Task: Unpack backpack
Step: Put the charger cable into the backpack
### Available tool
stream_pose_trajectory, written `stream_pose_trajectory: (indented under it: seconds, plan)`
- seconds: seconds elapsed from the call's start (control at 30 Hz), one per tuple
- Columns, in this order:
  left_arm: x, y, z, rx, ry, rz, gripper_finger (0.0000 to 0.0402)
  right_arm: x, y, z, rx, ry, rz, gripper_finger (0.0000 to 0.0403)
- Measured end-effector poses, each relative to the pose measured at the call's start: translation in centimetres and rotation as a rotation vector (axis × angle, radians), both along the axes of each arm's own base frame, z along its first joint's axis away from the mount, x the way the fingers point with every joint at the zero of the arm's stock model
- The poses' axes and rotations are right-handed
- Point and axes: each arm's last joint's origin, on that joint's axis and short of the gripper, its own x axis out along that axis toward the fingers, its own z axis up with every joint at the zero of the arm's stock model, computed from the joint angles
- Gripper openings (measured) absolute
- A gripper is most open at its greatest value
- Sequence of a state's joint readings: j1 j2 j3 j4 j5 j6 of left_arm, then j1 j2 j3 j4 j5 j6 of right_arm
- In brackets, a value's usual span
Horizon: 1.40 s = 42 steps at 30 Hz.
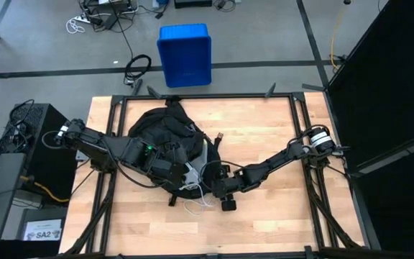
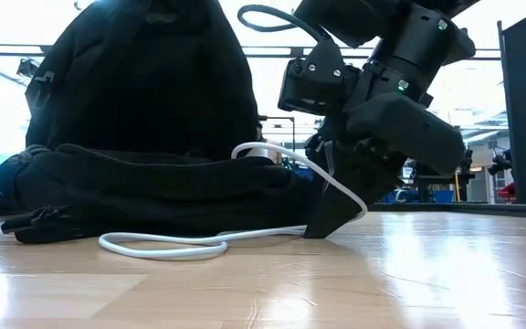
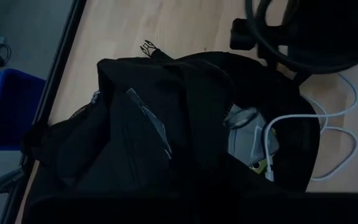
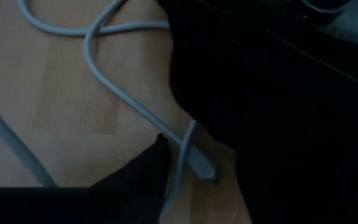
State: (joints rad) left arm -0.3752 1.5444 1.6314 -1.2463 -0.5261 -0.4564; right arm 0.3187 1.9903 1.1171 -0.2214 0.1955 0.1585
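Observation:
The black backpack (image 1: 162,140) lies on the wooden table, its opening toward the near edge. The left wrist view looks into its opening (image 3: 247,134), where a grey item and a white cable (image 3: 278,124) show. My left gripper (image 1: 177,173) is over the opening, shut on the backpack's fabric, and part of the backpack (image 2: 144,73) stands raised. The cable (image 2: 163,245) runs out of the backpack and loops on the table. My right gripper (image 4: 197,186) is down at the table beside the backpack, open, with the cable's end (image 4: 197,163) between its fingers. My left gripper is shut on the backpack's fabric by the opening's rim (image 3: 229,190), coming from above and the table's left. Its own fingers are lost in the dark fabric, so the exact part and hold cannot be told. The fabric it holds stands raised, and the backpack's bottom rests on the table. My right gripper slants down from the table's right. One fingertip (image 2: 325,227) is at the tabletop, and the cable (image 2: 359,203) loops round that finger. I cannot tell whether the fingers touch the cable.
A blue bin (image 1: 185,54) stands on the floor beyond the table's far edge. A small dark piece (image 1: 220,135) lies on the table right of the backpack. Bare wood (image 1: 279,216) stretches to the right and near edges. Black frame rails (image 1: 300,122) border the table.

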Motion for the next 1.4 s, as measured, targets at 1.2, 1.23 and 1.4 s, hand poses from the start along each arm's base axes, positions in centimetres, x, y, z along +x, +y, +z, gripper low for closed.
stream_pose_trajectory:
  seconds: [1.2, 1.23, 1.4]
  plan:
    - [0.0, 0.0, 0.0, -0.006, 0.004, -0.003, 0.0007, 3.3, 0.2, 14.4, 0.089, -0.527, 0.073, 0.0001]
    - [0.0, 0.0, 0.0, -0.006, 0.004, -0.004, 0.0007, 3.4, -0.2, 14.4, 0.071, -0.531, 0.061, 0.0001]
    - [0.0, 0.0, 0.0, -0.005, 0.005, -0.004, 0.0007, 4.2, -1.8, 15.1, 0.016, -0.62, 0.015, 0.0001]
